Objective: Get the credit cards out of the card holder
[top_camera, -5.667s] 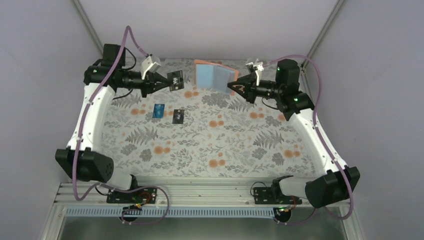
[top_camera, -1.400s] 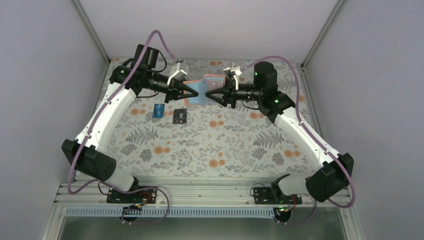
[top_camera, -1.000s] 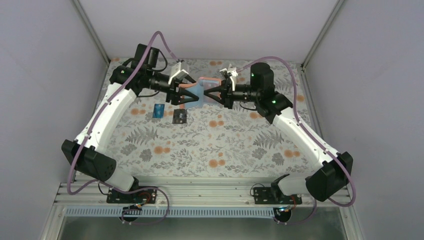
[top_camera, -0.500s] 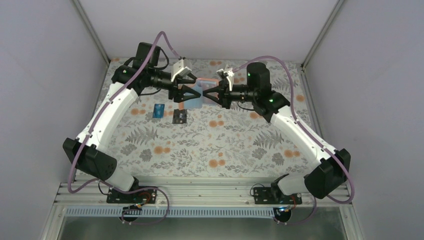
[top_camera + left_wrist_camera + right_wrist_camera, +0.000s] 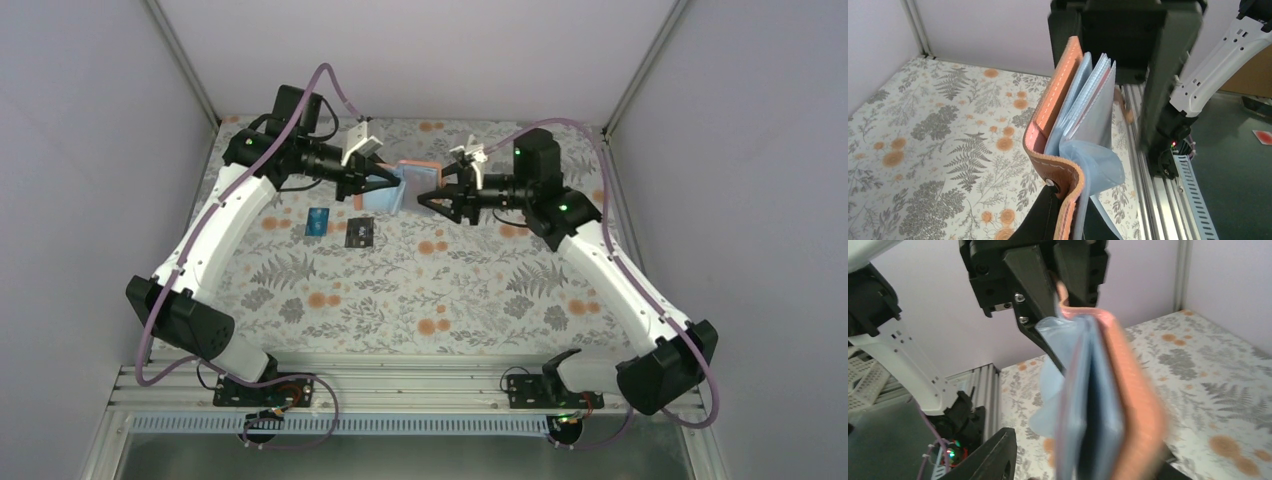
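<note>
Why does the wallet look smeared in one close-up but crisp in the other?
Right wrist view: the card holder is smeared, probably too close to focus. Left wrist view: its stitching is crisp, while the right gripper behind blurs. Top view: evenly lit, sharp.

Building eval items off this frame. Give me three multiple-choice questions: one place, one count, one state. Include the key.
1. In the top view, where does the blue card lie relative to the black cards?
A. left of them
B. right of them
C. stacked on them

2. How many cards lie loose on the table?
A. one
B. two
C. three

3. The card holder is
A. open flat on the table
B. held off the table in the left gripper
C. lying shut on the table

Key:
1 A: the blue card sits left of the black ones, with a gap between them.
2 C: the blue card and two overlapping black ones lie there.
3 B: the left wrist view shows it clamped and raised above the table.
</note>
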